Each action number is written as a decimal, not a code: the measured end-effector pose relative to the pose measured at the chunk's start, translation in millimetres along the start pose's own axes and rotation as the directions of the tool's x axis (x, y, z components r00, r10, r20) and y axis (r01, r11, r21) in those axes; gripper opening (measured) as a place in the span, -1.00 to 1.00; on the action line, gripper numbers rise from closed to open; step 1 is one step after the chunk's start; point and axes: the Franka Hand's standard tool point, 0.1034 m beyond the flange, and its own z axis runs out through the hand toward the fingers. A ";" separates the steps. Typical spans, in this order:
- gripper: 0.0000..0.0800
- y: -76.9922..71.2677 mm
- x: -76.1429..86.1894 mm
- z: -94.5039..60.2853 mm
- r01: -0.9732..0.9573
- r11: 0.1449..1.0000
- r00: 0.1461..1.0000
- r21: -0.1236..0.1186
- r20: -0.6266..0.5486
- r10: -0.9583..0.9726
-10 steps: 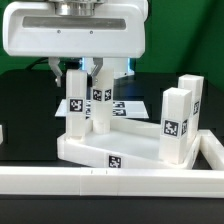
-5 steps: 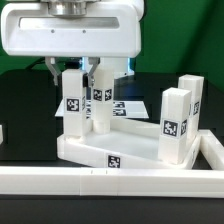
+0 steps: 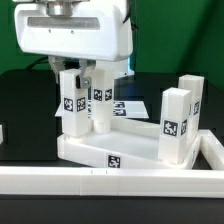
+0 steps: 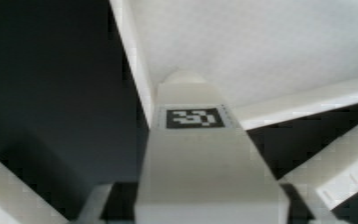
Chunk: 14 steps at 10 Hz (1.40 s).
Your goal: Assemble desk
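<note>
Gripper [image 3: 82, 70] clamped on 1 leg [image 3: 72, 100] standing over slab [image 3: 85, 150] corner; could jam or tip if tilted off its socket, bumping neighbouring leg [image 3: 100, 100]

Bright even light, soft wrist-view blur

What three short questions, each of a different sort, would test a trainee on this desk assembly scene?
1. True or false: the jaws of the gripper stand on both sides of the leg at the exterior view's left.
2. How many legs in all stand upright on the desk slab?
3. Where is the long white rail? A) between the slab and the exterior camera; B) across the tops of the legs; C) in the jaws.

Key: 1 true; 2 four; 3 A.
</note>
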 end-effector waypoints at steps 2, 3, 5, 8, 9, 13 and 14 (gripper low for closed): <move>-0.27 1.8 1.1 1.0 -0.212 0.977 0.977 0.005 0.006 0.212; -0.27 2.2 1.4 1.1 -0.296 0.955 0.955 0.006 0.009 0.296; -0.27 2.3 2.2 1.2 -0.419 0.908 0.908 0.007 0.012 0.419; 0.13 1.6 1.6 1.8 -0.446 0.895 0.895 0.007 0.012 0.446; 0.13 1.7 1.5 2.0 -0.418 0.909 0.909 0.006 0.011 0.418; 0.62 -1.5 -1.3 3.1 -0.138 0.990 0.990 0.004 0.008 0.138; 0.62 -3.2 -2.6 3.3 -0.038 0.999 0.999 0.004 0.008 0.038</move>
